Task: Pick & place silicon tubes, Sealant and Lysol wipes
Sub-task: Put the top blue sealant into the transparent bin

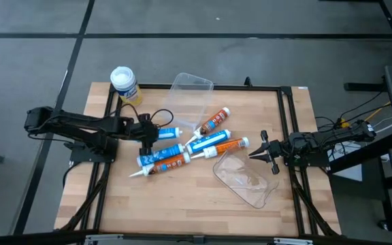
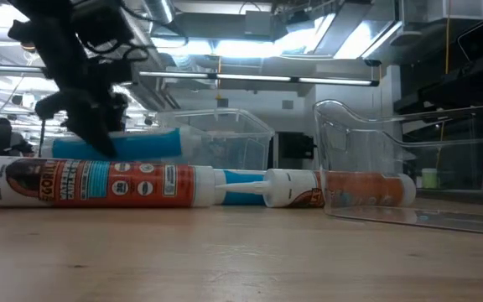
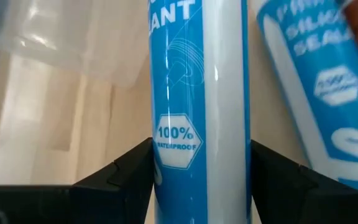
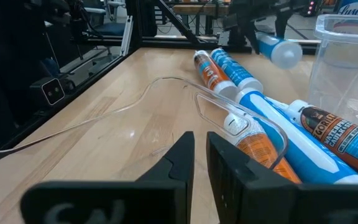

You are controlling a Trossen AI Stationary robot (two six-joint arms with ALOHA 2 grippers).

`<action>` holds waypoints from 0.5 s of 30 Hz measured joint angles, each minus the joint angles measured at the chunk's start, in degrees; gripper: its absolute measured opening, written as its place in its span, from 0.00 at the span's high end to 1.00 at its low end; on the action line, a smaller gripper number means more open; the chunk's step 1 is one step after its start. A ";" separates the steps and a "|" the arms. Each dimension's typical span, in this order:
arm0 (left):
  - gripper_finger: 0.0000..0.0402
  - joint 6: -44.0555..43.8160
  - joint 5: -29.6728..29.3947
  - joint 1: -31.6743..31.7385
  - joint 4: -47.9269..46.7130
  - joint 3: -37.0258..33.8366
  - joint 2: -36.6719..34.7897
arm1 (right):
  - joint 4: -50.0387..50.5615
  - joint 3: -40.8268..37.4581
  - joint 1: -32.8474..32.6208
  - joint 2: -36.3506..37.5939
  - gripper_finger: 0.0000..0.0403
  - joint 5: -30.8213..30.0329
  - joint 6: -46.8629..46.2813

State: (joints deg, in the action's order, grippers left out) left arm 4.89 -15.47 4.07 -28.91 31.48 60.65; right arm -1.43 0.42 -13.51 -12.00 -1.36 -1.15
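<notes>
early days yet: left hand (image 1: 146, 138) clamped on a blue sealant tube (image 1: 167, 133), right hand (image 1: 272, 154) pinched together waiting, other tubes (image 1: 213, 144) loose on the surface (image 1: 203, 197), lysol wipes (image 1: 124, 84) untouched at its far-left corner.

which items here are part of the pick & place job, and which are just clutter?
Job items:
- blue sealant tube, between the left gripper fingers
- pile of orange and blue tubes mid-table
- Lysol wipes, upright at the table's far left corner
- two clear bins, probably the drop spots

Lying about:
- black cable looped by the left arm
- right gripper, shut, waiting near the right edge
</notes>
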 joint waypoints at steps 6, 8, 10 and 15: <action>0.47 -2.37 0.07 -1.35 0.13 1.82 -2.09 | 0.00 0.00 0.00 0.00 0.89 0.00 0.03; 0.47 -2.79 0.12 -1.99 0.27 2.33 -2.68 | 0.00 -0.01 0.01 0.01 0.89 0.01 0.09; 0.47 -3.80 0.02 -2.55 0.63 3.12 -3.10 | 0.00 -0.01 0.00 0.00 0.89 0.01 -0.01; 0.47 -5.87 -0.15 -3.31 2.90 4.89 -3.77 | 0.00 0.01 -0.01 0.01 0.89 -0.01 0.00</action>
State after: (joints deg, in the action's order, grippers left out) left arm -0.98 -15.62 0.77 -26.00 36.37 56.89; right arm -1.43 0.43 -13.52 -11.99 -1.37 -1.15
